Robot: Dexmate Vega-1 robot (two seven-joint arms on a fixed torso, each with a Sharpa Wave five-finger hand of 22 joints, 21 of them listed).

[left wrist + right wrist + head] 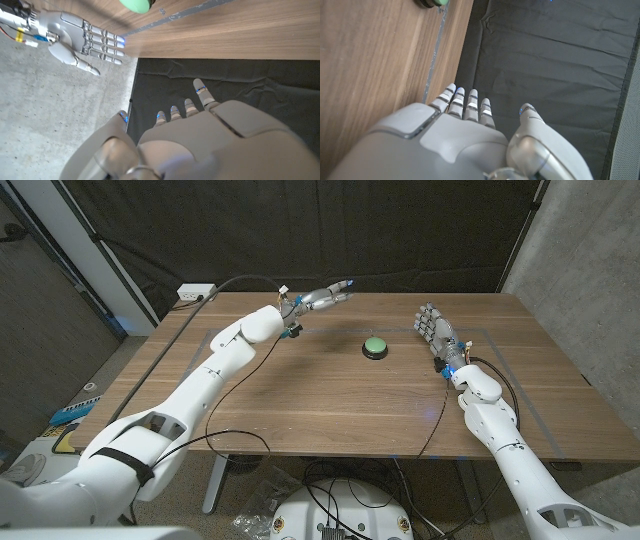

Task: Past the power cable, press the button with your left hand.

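The green button [375, 345] on its black base sits on the wooden table [330, 405], right of centre toward the far side. My left hand [325, 297] hovers over the far edge, up and left of the button, fingers stretched out and holding nothing. My right hand [435, 328] stands to the right of the button with its fingers apart and nothing in them. A black power cable [248, 279] arcs from my left upper arm toward my left wrist. In the left wrist view my left hand [190, 142] is spread, with the button [135, 5] and my right hand [80, 42] beyond it.
A white power strip [197, 293] lies at the table's far left corner. Thin black cables [440, 415] trail across the table from my left arm [232, 385] and beside my right arm. A dark curtain [400, 230] hangs behind the table.
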